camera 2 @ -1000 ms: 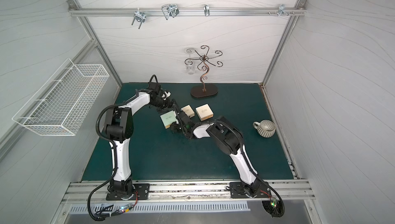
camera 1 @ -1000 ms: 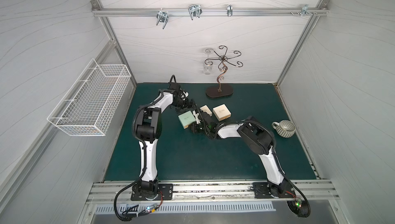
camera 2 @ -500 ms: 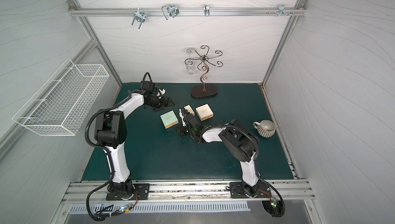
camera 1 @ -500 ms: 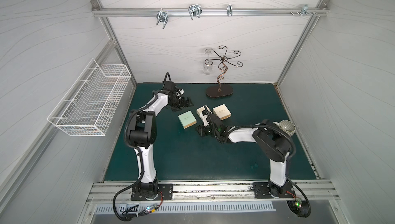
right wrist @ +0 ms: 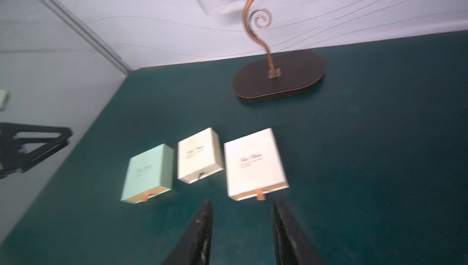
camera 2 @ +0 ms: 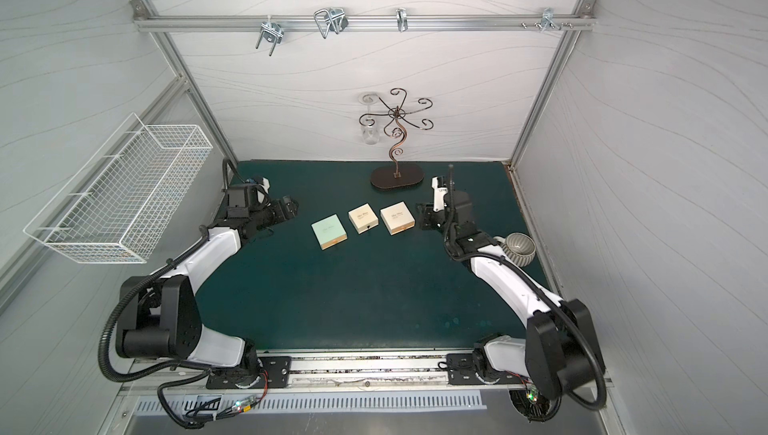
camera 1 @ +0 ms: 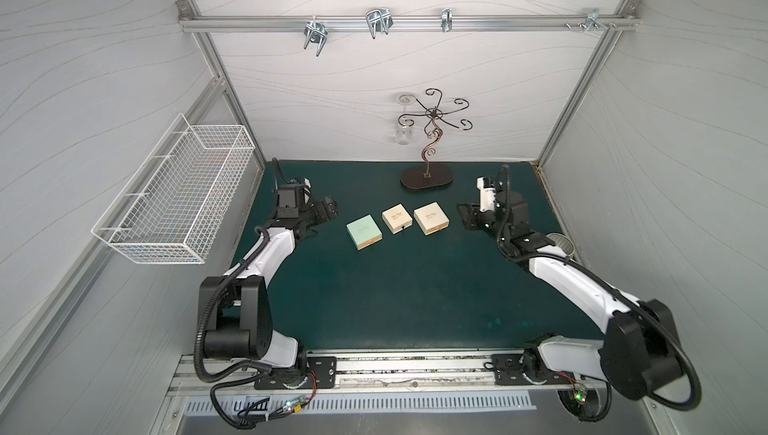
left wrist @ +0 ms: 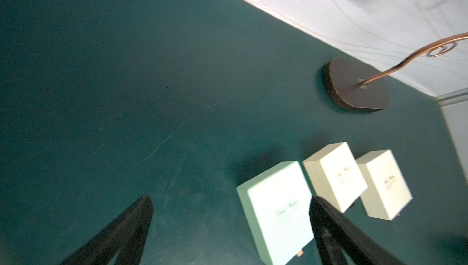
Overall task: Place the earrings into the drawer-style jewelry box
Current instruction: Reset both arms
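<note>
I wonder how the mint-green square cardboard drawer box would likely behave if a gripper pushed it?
The mint-green square cardboard drawer box lies flat on the dark green mat, so it would probably slide, not tip or roll. It looks like light, dentable card. Pulling its orange tab may drag the whole box.

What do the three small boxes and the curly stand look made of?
Mint box, small cream box, large cream box: probably matte cardboard, given crisp edges and printed lettering. Stand: thin coppery metal wire curled into hooks; its dark oval base looks matte, wood or metal.
</note>
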